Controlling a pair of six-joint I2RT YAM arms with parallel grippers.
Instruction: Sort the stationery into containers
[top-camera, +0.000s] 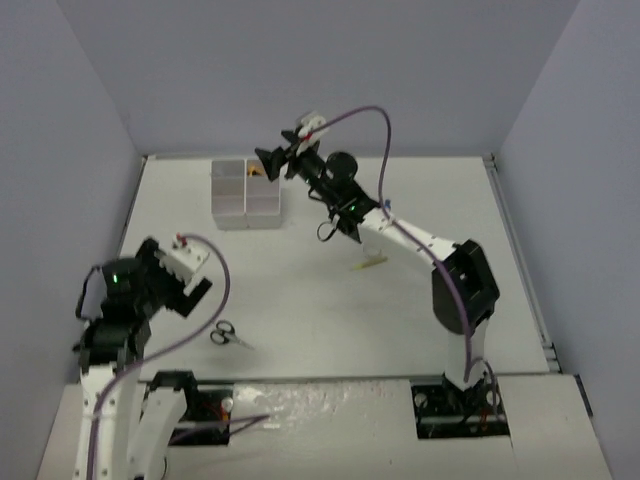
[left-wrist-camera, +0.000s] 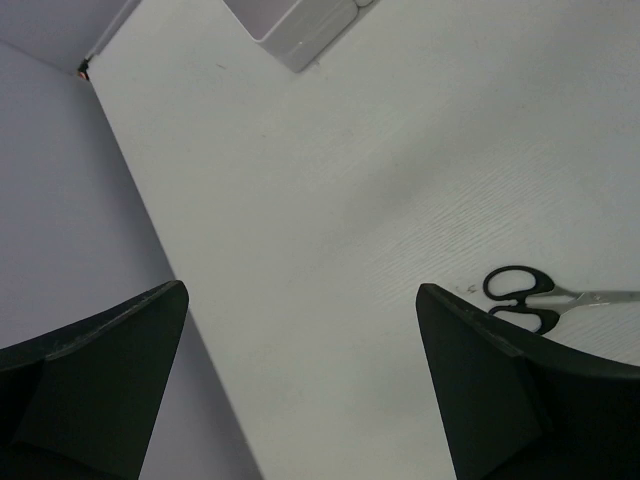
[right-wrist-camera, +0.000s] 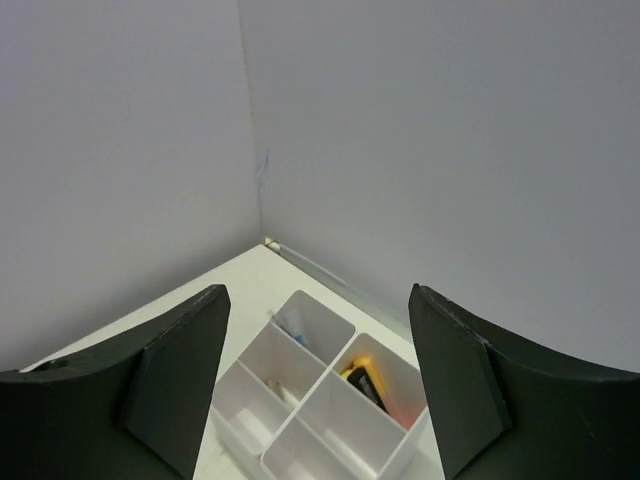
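Note:
The white block of containers (top-camera: 244, 221) stands at the far left of the table. My right gripper (top-camera: 268, 163) is open and empty, held above the block's far right corner. In the right wrist view the gripper (right-wrist-camera: 318, 290) looks down on the containers (right-wrist-camera: 331, 373): one holds a yellow and black item (right-wrist-camera: 363, 380), another a blue-capped item (right-wrist-camera: 296, 327). The black-handled scissors (top-camera: 228, 335) lie near the front left. My left gripper (top-camera: 196, 291) is open and empty, just left of them. In the left wrist view the gripper (left-wrist-camera: 300, 290) sits left of the scissors (left-wrist-camera: 522, 296).
A thin yellow marker (top-camera: 370, 264) lies in the middle of the table under the right arm. The left wall is close to my left gripper. A corner of the container block (left-wrist-camera: 300, 30) shows at the top of the left wrist view.

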